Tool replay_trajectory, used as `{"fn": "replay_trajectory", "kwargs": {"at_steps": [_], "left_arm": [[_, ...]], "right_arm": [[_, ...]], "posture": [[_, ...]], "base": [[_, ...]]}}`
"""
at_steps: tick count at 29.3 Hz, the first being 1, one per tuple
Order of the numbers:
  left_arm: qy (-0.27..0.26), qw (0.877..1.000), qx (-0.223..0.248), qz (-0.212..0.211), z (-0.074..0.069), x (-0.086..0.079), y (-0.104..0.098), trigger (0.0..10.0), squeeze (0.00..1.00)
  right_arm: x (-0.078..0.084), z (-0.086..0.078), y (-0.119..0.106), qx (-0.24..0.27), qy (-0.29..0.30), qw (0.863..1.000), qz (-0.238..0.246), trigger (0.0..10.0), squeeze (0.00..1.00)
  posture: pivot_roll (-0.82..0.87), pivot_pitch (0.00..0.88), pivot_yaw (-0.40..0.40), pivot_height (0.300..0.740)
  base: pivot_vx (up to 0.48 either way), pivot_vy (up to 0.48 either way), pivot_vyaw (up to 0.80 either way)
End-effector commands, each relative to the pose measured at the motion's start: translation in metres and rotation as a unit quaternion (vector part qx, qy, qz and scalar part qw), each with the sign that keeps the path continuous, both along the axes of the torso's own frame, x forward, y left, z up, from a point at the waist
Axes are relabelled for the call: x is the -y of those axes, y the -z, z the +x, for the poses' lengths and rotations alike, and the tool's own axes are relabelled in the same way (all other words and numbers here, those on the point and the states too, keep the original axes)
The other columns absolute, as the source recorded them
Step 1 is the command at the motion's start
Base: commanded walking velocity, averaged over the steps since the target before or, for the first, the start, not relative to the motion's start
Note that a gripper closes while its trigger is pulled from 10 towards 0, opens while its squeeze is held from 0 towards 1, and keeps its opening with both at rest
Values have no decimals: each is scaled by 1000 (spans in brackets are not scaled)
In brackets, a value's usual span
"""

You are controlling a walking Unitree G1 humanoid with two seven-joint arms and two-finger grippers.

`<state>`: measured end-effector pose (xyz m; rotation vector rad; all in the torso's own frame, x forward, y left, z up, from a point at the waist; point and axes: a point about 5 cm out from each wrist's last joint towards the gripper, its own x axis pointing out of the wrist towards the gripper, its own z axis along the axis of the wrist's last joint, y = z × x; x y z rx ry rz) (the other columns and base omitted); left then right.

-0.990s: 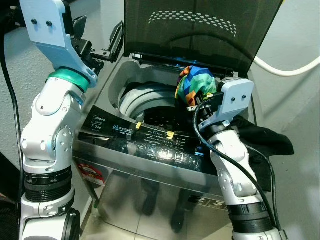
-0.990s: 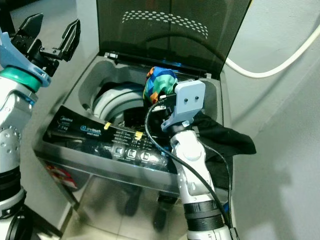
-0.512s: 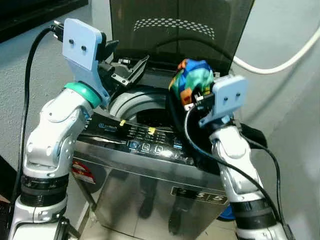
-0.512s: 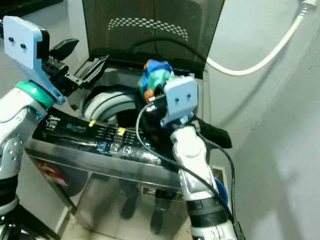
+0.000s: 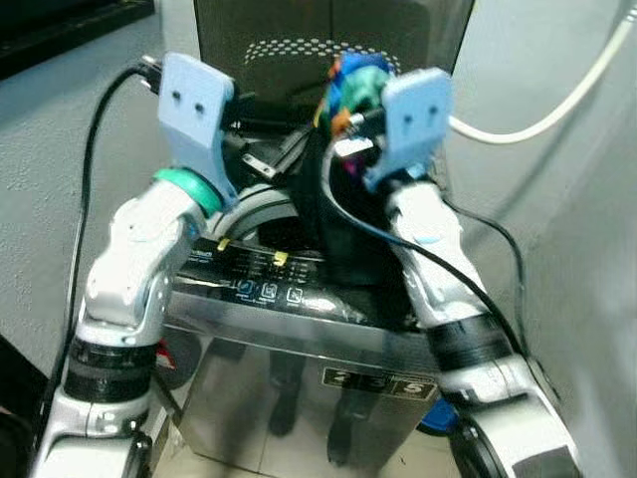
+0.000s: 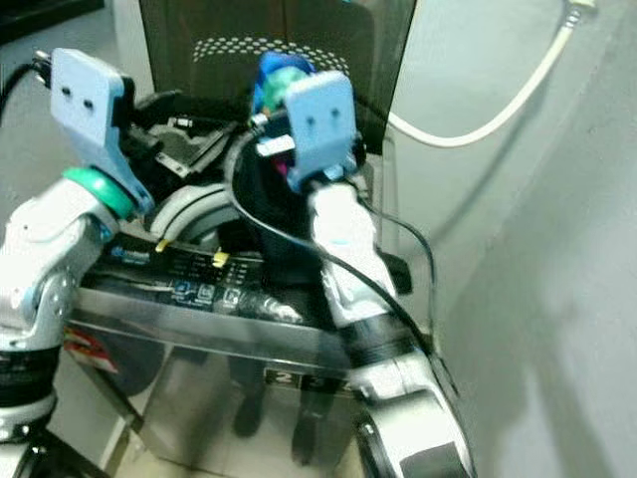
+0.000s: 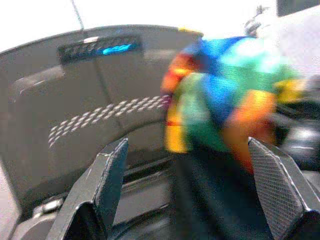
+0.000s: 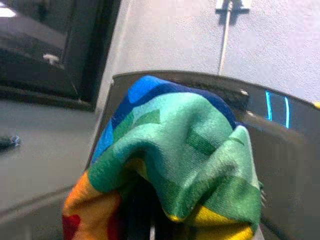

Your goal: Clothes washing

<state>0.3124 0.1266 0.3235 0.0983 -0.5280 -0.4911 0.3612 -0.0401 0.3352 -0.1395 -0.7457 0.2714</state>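
A rainbow-coloured cloth (image 5: 355, 83) is bunched high over the open top-loading washing machine (image 5: 299, 299). My right gripper (image 5: 348, 112) is shut on it, fingers buried in the fabric. The same cloth (image 8: 175, 145) shows in the right wrist view. A black garment (image 5: 343, 229) hangs from the bundle down toward the drum (image 5: 254, 211). My left gripper (image 5: 274, 159) is open over the drum's back left, pointing at the bundle. In the left wrist view its fingers (image 7: 112, 167) stand wide apart, short of the cloth (image 7: 220, 105).
The dark lid (image 5: 299, 30) stands upright behind the bundle. The control panel (image 5: 269, 291) runs along the front edge. A white hose (image 5: 542, 118) crosses the grey wall at the right. A wall stands close on each side of the machine.
My right gripper has lifted the rainbow cloth higher and to the left; the black garment has come partly off the machine's right rim and now hangs below. The left gripper has swung in toward the bundle. The camera has shifted.
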Motion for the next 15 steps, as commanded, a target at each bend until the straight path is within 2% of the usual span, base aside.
{"fn": "replay_trajectory", "kwargs": {"at_steps": [1, 2, 4, 8, 9, 10, 11, 12, 13, 14, 15], "left_arm": [[3, 1000, -6, 2, -2, 1, 5, 10000, 0], [3, 1000, -6, 2, -2, 1, 5, 10000, 0], [-13, 1000, -12, -8, -4, -2, 13, 10000, 0], [-26, 999, -22, -8, -9, -5, 21, 10000, 0], [-31, 999, -27, -4, -12, -8, 25, 10000, 0], [-31, 999, -27, -4, -12, -8, 25, 10000, 0], [-37, 999, -33, 0, -15, -12, 28, 10000, 0], [-37, 999, -33, 0, -15, -12, 28, 10000, 0], [-38, 998, -39, 3, -18, -15, 30, 10000, 0], [-38, 998, -39, 3, -18, -15, 30, 10000, 0], [-36, 998, -44, 7, -23, -18, 31, 10000, 0]], "right_arm": [[-3, 1, -8, 12, 2, 1000, 18, 10000, 0], [-3, 1, -8, 12, 2, 1000, 18, 10000, 0], [-4, 7, -24, 23, 17, 998, 51, 10000, 0], [-4, 13, -22, 20, 29, 998, 44, 10000, 0], [-4, 16, -12, 6, 32, 999, 16, 10000, 0], [-4, 16, -12, 6, 32, 999, 16, 10000, 0], [-9, 23, 5, -26, 33, 998, -46, 10000, 0], [-9, 23, 5, -26, 33, 998, -46, 10000, 0], [-8, 28, 24, -55, 41, 993, -100, 10000, 0], [-8, 28, 24, -55, 41, 993, -100, 10000, 0], [-4, 33, 41, -81, 55, 984, -146, 10000, 0]], "posture": [[122, 14, 15, 740], [122, 14, 15, 740], [143, 23, -19, 740], [155, 34, -34, 740], [162, 39, -41, 740], [162, 39, -41, 740], [165, 47, -45, 740], [165, 47, -45, 740], [168, 53, -48, 740], [168, 53, -48, 740], [172, 61, -46, 740]], "base": [[0, 0, 0], [0, 0, 0], [0, 0, 0], [0, 0, 0], [0, 0, 0], [0, 0, 0], [0, 0, 0], [0, 0, 0], [0, 0, 0], [0, 0, 0], [0, 0, 0]]}}
